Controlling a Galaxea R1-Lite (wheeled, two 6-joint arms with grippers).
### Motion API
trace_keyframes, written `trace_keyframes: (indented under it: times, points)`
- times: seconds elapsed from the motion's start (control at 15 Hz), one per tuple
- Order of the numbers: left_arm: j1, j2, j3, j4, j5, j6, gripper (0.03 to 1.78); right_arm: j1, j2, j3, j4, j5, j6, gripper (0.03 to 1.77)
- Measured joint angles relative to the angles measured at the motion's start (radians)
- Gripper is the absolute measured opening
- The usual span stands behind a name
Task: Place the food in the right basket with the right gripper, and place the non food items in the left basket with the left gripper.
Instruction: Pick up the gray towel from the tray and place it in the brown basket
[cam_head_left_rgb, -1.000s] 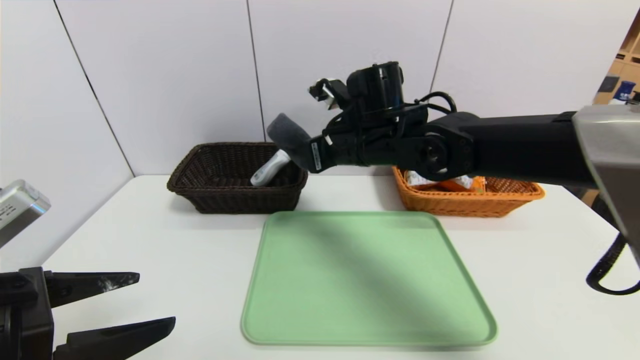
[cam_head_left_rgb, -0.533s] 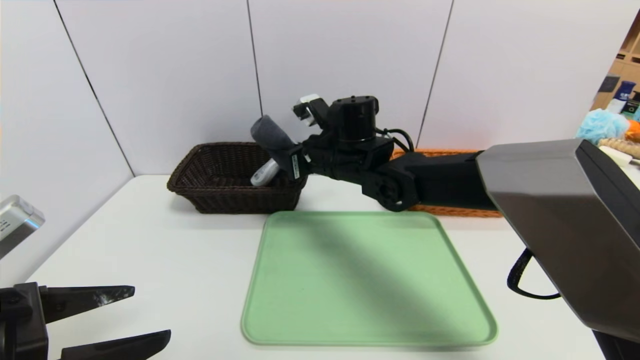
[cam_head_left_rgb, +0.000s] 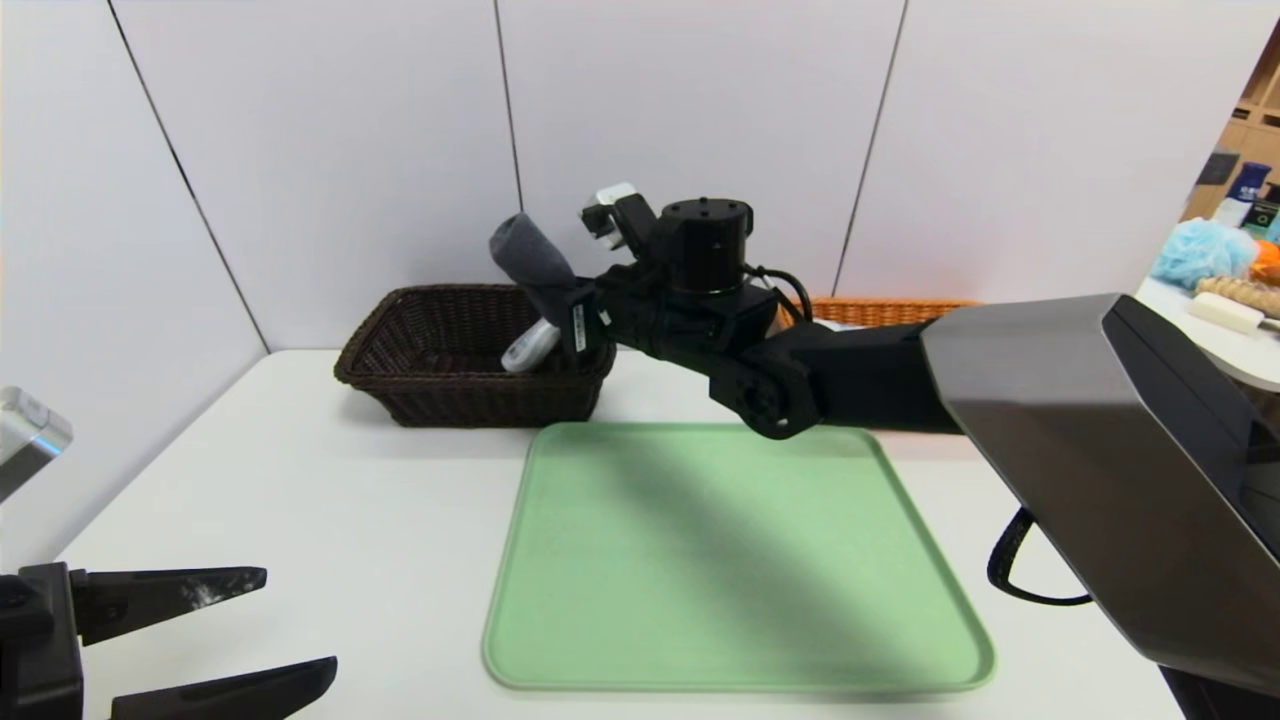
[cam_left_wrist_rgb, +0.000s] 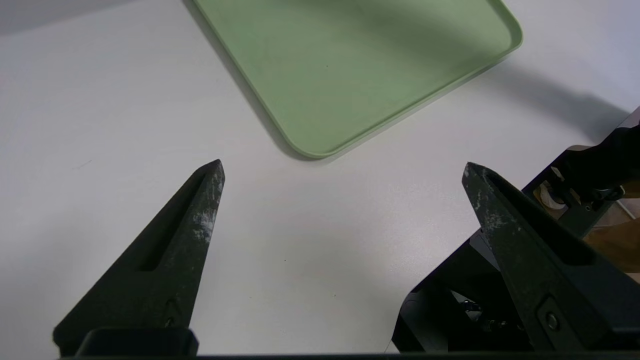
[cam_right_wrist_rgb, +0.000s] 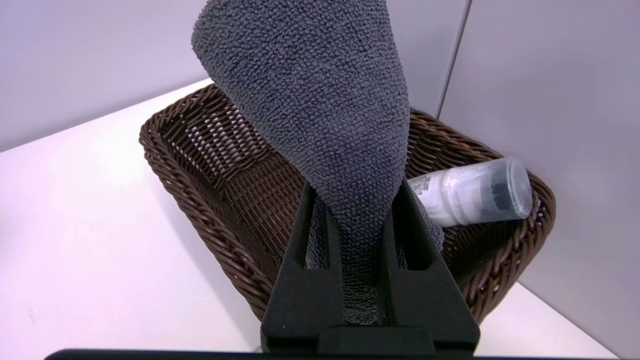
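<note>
Oddly, the right gripper (cam_right_wrist_rgb: 357, 225) pinches the grey cloth roll (cam_right_wrist_rgb: 320, 100) above the left basket (cam_right_wrist_rgb: 200, 190), apparently for dropping; the left gripper (cam_left_wrist_rgb: 342, 172) idles open.

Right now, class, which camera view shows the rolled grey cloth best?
The right wrist view: the grey cloth roll fills it, pinched at its lower end by the right gripper above the dark brown basket. The head view shows it small, sticking up from that gripper. The left wrist view does not show it.
</note>
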Motion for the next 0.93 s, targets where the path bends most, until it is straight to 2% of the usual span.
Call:
trace_keyframes:
  times: [0.93]
  points:
    - [0.0, -0.071, 0.029, 0.012, -0.002, 0.0, 1.69, -0.002, 0.069, -0.011, -0.021, 0.011, 0.006, 0.22]
